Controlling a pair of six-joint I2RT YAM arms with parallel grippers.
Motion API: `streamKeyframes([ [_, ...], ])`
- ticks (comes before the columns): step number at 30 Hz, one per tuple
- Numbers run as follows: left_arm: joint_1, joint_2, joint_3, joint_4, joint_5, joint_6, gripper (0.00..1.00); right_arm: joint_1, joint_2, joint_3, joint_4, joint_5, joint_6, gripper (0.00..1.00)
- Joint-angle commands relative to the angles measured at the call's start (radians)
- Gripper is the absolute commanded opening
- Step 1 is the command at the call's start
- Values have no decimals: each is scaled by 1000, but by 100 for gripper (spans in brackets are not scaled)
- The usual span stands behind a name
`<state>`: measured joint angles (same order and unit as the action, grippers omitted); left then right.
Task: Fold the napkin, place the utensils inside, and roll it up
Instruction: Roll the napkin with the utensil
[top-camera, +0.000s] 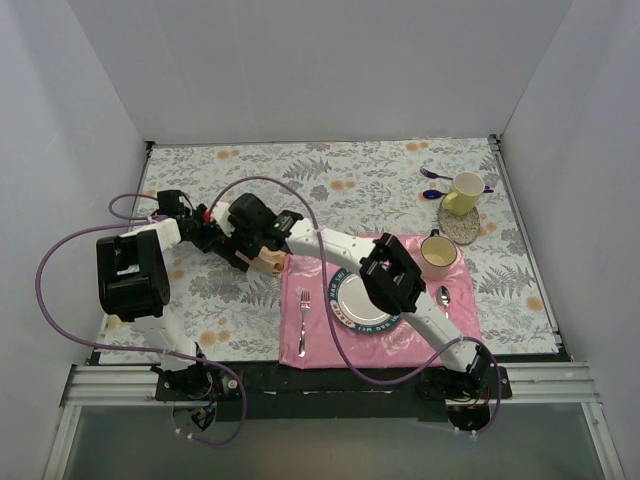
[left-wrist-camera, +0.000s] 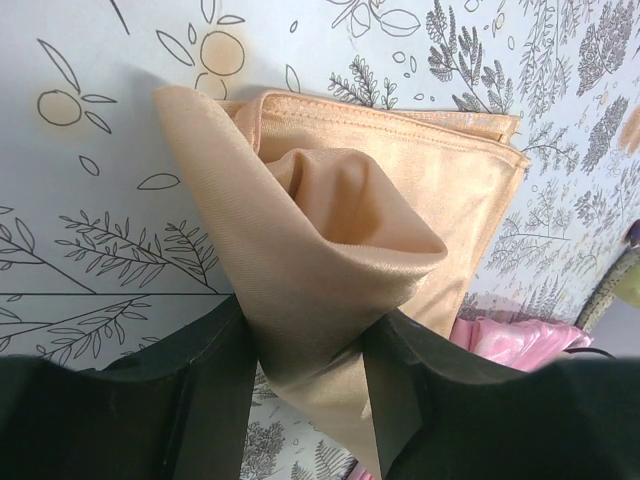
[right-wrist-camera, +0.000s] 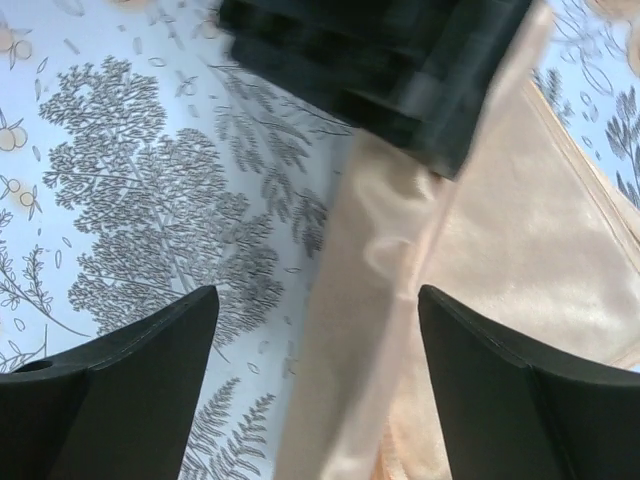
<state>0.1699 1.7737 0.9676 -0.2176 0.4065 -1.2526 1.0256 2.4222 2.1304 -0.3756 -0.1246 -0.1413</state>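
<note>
Napkin (left-wrist-camera: 340, 230): peach satin, part-folded, on floral surface (left-wrist-camera: 90, 240) beside pink placemat (left-wrist-camera: 510, 340). Likely soft, slippery, light (folds slump easily); best gripped at hemmed corner. Left jaws part open around raised fold; right jaws spread wide above cloth.

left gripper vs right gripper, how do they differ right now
The left gripper is part open around a bunched fold of the napkin; the right gripper stands wide open, holding nothing. The left gripper's fingers stand apart with cloth loose between them; the right gripper's fingers are spread, with the napkin below. Both have black fingers and work at the same napkin.
</note>
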Motion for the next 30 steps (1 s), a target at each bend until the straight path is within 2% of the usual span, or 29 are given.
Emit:
streamKeyframes([
  [1, 6, 35, -1, -65, -23, 24, 43, 73, -28, 26, -40, 268, -159, 89],
  [7, 10, 38, -1, -66, -11, 18, 43, 106, 12, 23, -33, 394, -188, 89],
  [14, 13, 36, -4, -65, -8, 19, 43, 106, 51, -3, 7, 441, -210, 85],
  [20, 17, 33, -1, -68, -5, 21, 44, 103, 81, -4, 38, 460, -221, 76],
  [23, 20, 27, -1, -72, -6, 13, 47, 99, 97, 9, 40, 451, -207, 62],
  [24, 22, 24, -4, -74, -11, 9, 49, 94, 103, 14, 37, 441, -199, 53],
  [27, 25, -11, -16, -68, -21, -18, 58, 88, 110, 39, 18, 398, -166, 39],
  [30, 25, -72, -35, -57, -32, -30, 59, 79, 95, 37, 9, 301, -92, 36],
])
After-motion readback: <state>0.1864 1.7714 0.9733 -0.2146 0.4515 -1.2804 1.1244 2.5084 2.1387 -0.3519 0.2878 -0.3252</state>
